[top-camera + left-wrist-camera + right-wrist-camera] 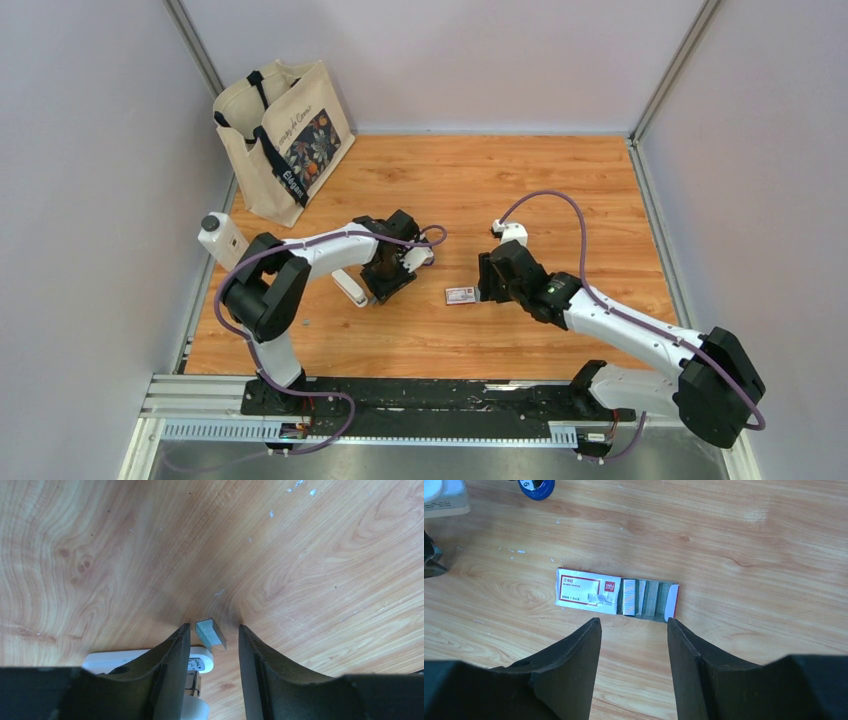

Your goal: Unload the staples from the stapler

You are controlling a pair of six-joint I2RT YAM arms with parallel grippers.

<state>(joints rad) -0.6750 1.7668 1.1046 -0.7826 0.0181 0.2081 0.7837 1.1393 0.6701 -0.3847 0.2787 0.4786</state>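
Wooden table (500, 180); stapler (535, 487), staple box (461, 294) lie mid-table.

Tote bag (283, 135) (floral print) far left; open staple box (616, 597) mid-table (560, 190)

— Top camera?
— High at the near edge, looking down on the whole table (520, 180).
— Wrist cameras?
— Close over the wood; the right one shares the staple box (616, 597) with the top view.

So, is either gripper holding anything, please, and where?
Nothing is held. Left gripper open around a staple strip; right gripper open above the staple box.
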